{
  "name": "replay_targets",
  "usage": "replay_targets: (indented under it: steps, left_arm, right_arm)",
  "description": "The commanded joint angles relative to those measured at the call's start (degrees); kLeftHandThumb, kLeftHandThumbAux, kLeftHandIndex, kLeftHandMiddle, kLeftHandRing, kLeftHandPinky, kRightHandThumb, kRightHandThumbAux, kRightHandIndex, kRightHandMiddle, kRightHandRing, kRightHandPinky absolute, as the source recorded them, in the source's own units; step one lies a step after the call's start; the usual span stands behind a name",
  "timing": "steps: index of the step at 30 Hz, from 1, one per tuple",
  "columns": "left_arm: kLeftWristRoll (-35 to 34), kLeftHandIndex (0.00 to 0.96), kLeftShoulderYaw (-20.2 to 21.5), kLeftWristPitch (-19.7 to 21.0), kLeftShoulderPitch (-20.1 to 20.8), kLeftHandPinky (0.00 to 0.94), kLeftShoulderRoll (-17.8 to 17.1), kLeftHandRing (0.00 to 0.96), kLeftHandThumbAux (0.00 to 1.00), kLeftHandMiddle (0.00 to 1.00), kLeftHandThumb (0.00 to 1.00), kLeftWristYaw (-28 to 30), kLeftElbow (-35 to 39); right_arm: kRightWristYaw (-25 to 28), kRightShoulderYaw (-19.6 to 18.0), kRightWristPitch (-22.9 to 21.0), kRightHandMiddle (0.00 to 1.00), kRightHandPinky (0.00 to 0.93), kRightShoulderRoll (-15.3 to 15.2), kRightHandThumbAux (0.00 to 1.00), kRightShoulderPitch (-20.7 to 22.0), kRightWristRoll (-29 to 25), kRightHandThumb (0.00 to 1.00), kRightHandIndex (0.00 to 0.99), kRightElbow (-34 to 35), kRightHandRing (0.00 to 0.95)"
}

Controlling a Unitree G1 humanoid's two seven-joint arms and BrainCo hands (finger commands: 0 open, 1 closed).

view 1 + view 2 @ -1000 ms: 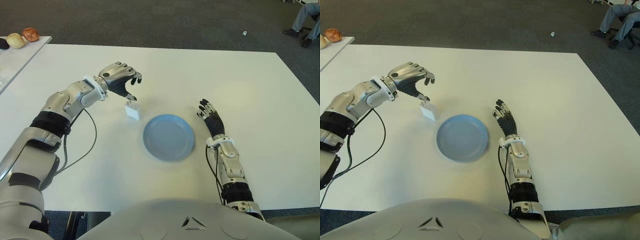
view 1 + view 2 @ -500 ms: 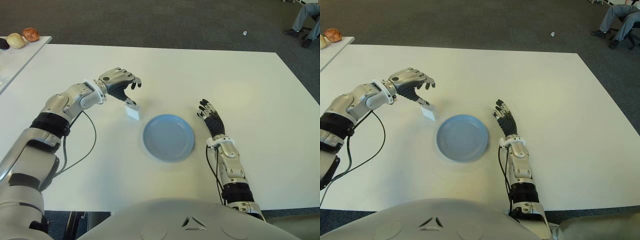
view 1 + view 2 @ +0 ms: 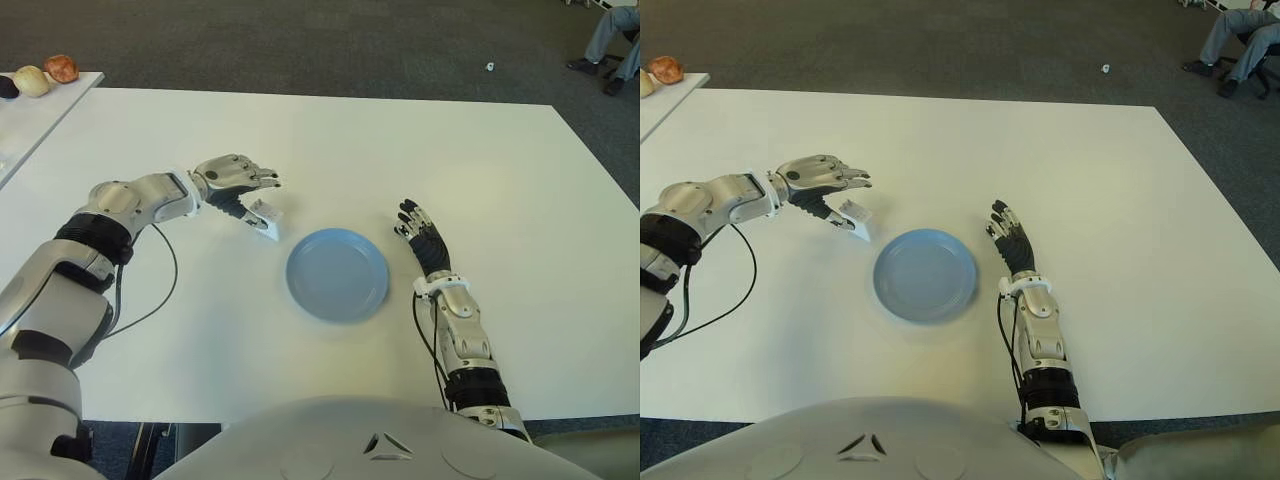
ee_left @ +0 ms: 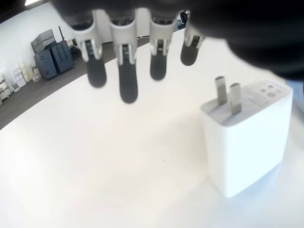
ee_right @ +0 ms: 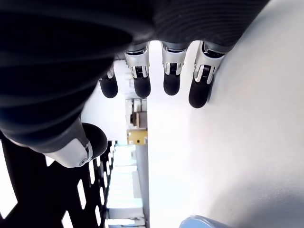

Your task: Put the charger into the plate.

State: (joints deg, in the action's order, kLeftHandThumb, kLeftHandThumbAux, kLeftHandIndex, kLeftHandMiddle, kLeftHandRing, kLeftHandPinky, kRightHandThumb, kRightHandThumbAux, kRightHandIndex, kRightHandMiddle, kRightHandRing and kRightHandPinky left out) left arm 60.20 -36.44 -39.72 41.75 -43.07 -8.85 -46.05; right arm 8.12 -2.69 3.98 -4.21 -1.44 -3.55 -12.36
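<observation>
The white charger (image 3: 267,222) stands on the white table (image 3: 330,140), prongs up, just left of the blue plate (image 3: 337,274), which holds nothing. My left hand (image 3: 241,187) hovers low over the charger from the left, its fingers (image 4: 127,71) spread above and beyond it. The left wrist view shows the charger (image 4: 247,142) free on the table, with no finger closed on it. My right hand (image 3: 421,232) shows just right of the plate, fingers straight and holding nothing.
A second white table (image 3: 30,115) at the far left carries a few rounded items (image 3: 45,75). A person's legs (image 3: 612,38) show on the dark carpet at the far right, and a small white scrap (image 3: 490,67) lies there.
My left hand has dropped lower and its fingers have straightened out over the charger. The charger, plate and right hand stay where they were.
</observation>
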Motion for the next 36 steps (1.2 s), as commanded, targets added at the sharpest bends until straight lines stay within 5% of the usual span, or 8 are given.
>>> replay_targets:
  steps: [1, 36]
  left_arm:
    - [0.91, 0.0, -1.47, -0.7, 0.36, 0.0, 0.55, 0.0, 0.103, 0.0, 0.439, -0.91, -2.06]
    - [-1.17, 0.0, -3.14, -4.76, 0.18, 0.0, 2.21, 0.0, 0.176, 0.0, 0.415, -7.05, -8.3]
  right_arm:
    - [-0.03, 0.1, -1.53, 0.0, 0.0, -0.29, 0.584, -1.19, 0.13, 0.0, 0.0, -0.17, 0.0]
    - [0.75, 0.06, -2.12, 0.007, 0.0, -0.44, 0.602, -1.3, -0.29, 0.0, 0.0, 0.43, 0.0]
